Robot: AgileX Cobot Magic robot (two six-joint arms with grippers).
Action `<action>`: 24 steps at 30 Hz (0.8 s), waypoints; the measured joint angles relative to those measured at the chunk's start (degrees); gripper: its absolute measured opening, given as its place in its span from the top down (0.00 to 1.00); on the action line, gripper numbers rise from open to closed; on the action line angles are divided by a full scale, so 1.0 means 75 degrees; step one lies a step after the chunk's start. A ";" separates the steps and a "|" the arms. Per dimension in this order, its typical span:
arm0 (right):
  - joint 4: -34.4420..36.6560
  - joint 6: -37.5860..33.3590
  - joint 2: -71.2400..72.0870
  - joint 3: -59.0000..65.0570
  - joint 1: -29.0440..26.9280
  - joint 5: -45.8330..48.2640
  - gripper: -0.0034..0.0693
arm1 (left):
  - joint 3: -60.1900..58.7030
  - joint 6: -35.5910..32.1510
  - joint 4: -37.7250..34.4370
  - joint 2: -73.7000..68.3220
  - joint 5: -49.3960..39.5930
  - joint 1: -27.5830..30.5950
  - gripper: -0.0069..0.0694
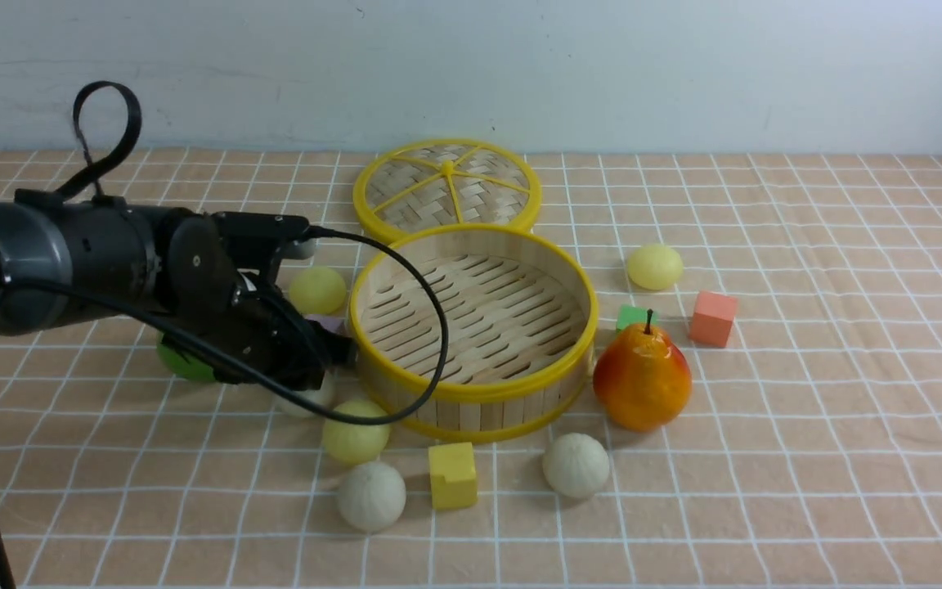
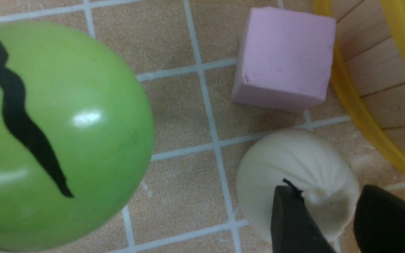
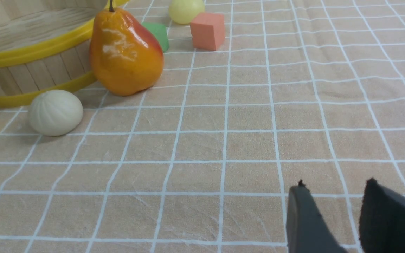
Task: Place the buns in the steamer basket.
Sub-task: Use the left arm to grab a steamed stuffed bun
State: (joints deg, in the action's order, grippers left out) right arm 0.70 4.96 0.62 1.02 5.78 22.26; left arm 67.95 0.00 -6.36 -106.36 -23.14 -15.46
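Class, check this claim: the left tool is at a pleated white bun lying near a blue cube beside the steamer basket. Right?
The cube is pink, not blue; the left wrist view shows it. The rest holds: the left tool is at the pleated white bun beside the steamer basket.

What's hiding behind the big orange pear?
A green cube sits right behind the pear. Only its top part shows. The pear covers the rest, so you cannot tell whether the two touch.
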 joint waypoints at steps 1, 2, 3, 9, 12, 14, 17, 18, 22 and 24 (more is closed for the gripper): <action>0.0000 0.0000 0.0000 0.0000 0.0000 0.0000 0.62 | 0.0000 0.0000 0.0000 -0.0039 0.0017 0.0000 0.62; 0.0000 0.0000 0.0000 0.0000 0.0000 0.0000 0.62 | 0.0000 0.0000 0.0000 -0.0049 0.0036 0.0000 0.64; 0.0000 0.0000 0.0000 0.0000 0.0000 0.0000 0.62 | 0.0000 0.0000 0.0000 -0.0058 0.0101 0.0000 0.70; 0.0000 0.0000 0.0000 0.0000 0.0000 0.0000 0.62 | 0.0009 0.0000 0.0049 -0.0072 0.0289 0.0000 0.93; 0.0000 0.0000 0.0000 0.0000 0.0000 0.0000 0.62 | 0.0009 0.0000 0.0103 -0.0001 0.0173 0.0000 0.93; 0.0000 0.0000 0.0000 0.0000 0.0000 0.0000 0.62 | 0.0009 0.0000 0.0109 0.0092 0.0068 0.0000 0.93; 0.0000 0.0000 0.0000 0.0000 0.0000 0.0000 0.62 | 0.0009 0.0000 0.0115 0.0608 -0.0156 0.0000 0.93; 0.0000 0.0000 0.0000 0.0000 0.0000 0.0000 0.62 | 0.0009 0.0000 0.0115 0.0769 -0.0216 0.0000 0.93; 0.0000 0.0000 0.0000 0.0000 0.0000 0.0000 0.62 | 0.0009 0.0000 0.0115 0.1175 -0.0333 0.0000 0.93; 0.0000 0.0000 0.0000 0.0000 0.0000 0.0000 0.62 | 0.0009 0.0000 0.0115 0.1211 -0.0363 0.0000 0.93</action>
State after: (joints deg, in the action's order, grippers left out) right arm 0.70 4.96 0.62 1.02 5.78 22.26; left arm 68.01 0.00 -5.49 -97.28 -25.86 -15.46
